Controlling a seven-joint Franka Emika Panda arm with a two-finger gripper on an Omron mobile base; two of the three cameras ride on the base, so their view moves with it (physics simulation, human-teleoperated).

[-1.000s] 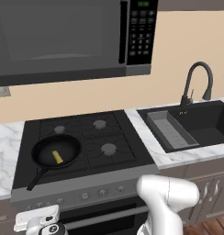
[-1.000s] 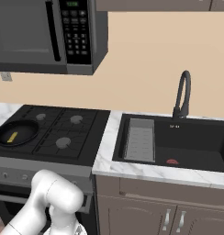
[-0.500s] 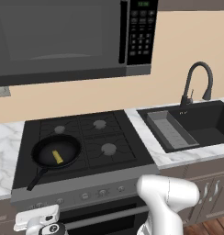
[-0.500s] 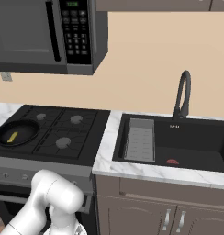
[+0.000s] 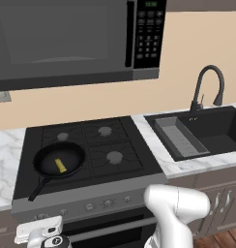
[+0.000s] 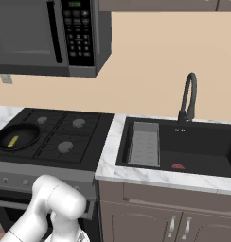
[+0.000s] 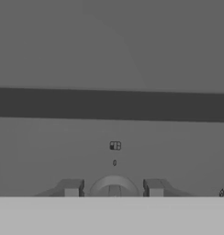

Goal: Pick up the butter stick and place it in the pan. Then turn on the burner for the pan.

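The yellow butter stick (image 5: 60,166) (image 6: 13,141) lies flat inside the black pan (image 5: 71,154) (image 6: 23,132). The pan stands on the cooktop's front-left grate with its handle (image 5: 38,188) pointing at the front edge. Its burner is hidden beneath it. My hand (image 5: 40,231) hangs low in front of the stove's control panel, below the pan. In the hand view my gripper (image 7: 112,188) straddles a round grey stove knob (image 7: 114,184). Its fingers (image 7: 70,188) stand just clear of the knob's two sides.
More knobs (image 5: 108,203) line the stove front above the oven door handle (image 7: 112,104). A microwave (image 5: 66,41) hangs over the cooktop. To the right, a black sink (image 6: 183,146) with a faucet (image 5: 207,87) is set in the marble counter (image 6: 136,175).
The base views look the same as before; butter and pan have not moved. The gripper has narrowed around the knob.
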